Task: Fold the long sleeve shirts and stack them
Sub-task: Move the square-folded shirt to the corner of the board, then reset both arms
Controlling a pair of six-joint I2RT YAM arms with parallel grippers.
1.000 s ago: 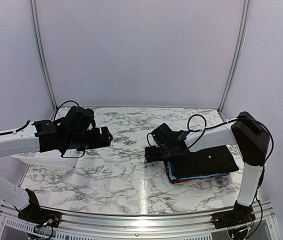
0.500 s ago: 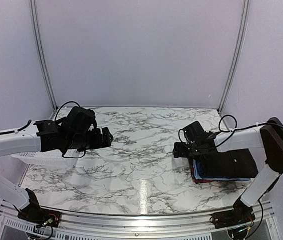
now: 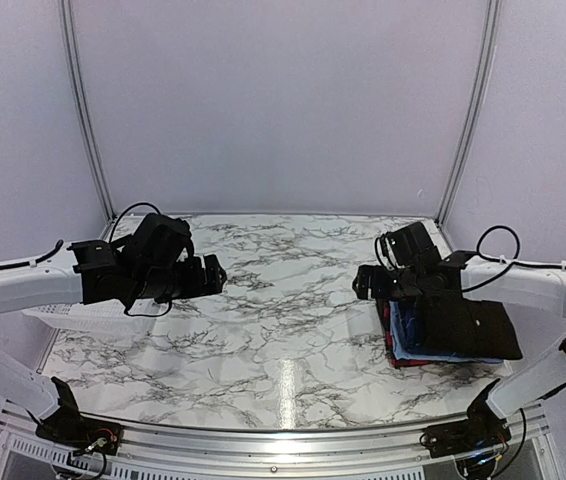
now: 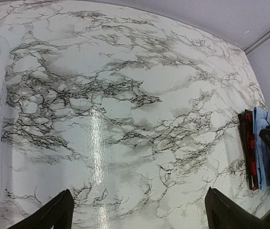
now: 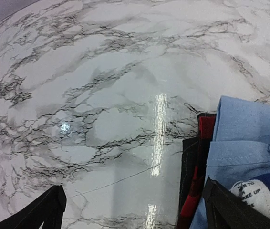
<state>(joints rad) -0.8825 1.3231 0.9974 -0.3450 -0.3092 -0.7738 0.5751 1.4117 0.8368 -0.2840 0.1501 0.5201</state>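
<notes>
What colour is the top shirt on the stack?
The top shirt is black; top external view.

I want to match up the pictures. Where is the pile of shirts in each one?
Top external: the pile of shirts lies at the right side of the table.
Left wrist: the pile is at the right edge.
Right wrist: it fills the bottom right corner.
Shared landmark: the marble table under it.

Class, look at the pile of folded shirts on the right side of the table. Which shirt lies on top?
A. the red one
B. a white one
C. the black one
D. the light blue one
C: seen from above, the black shirt covers the top of the pile, while the light blue shirt and the red shirt only peek out at the edge beneath it.
</notes>
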